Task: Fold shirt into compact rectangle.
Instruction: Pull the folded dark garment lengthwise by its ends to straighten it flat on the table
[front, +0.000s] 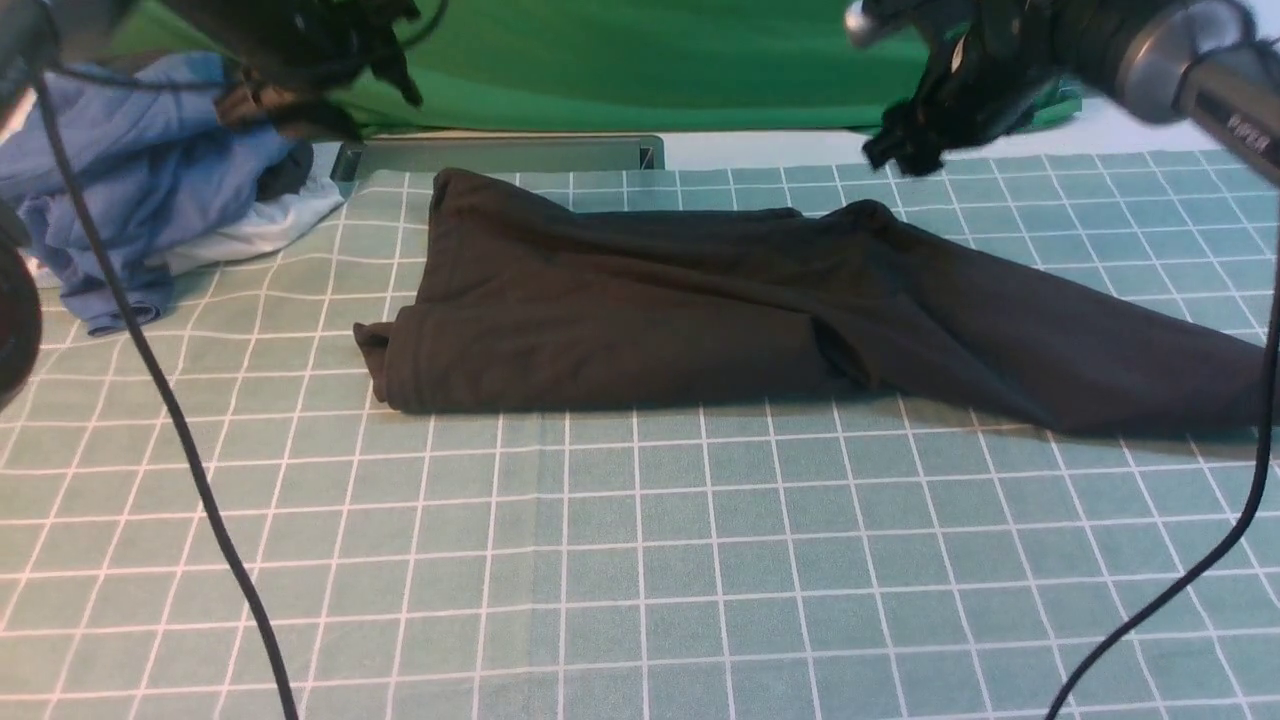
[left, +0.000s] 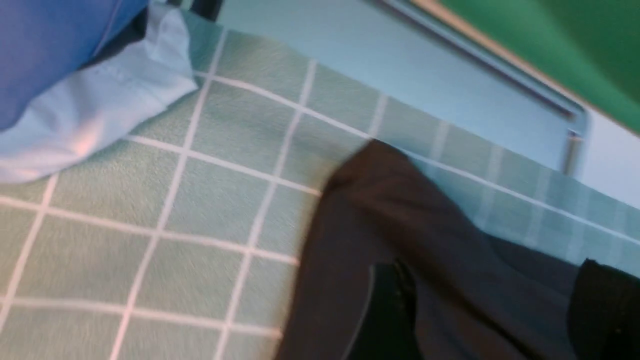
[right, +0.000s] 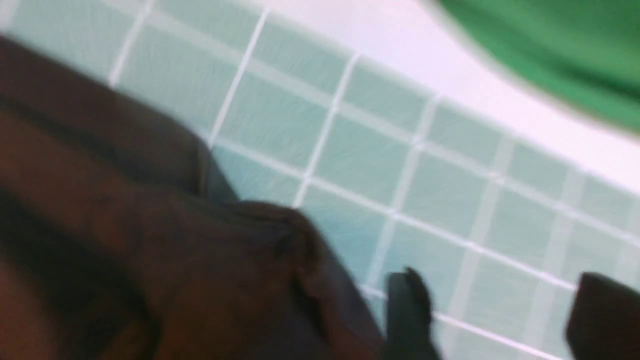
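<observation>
- Found shirt (front: 700, 310) lying in a long fold across mat (front: 640, 560).
- Saw left gripper (front: 365, 105) spread wide, empty, hovering by blue clothes (front: 150, 180).
- Saw right gripper (right: 500, 310) spread, empty, above shirt's far edge.

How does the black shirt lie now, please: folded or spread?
Partly folded: the shirt lies doubled into a long band, not a compact rectangle.

We hold our left arm (front: 250, 30) raised at the far left, wrist tipped downward, and our left gripper (front: 375, 105) has its fingers spread apart. Our right arm (front: 1170, 50) reaches in high from the far right, wrist angled down and leftward, and our right gripper (front: 900, 140) shows both fingers (right: 407, 310) standing well apart.
</observation>
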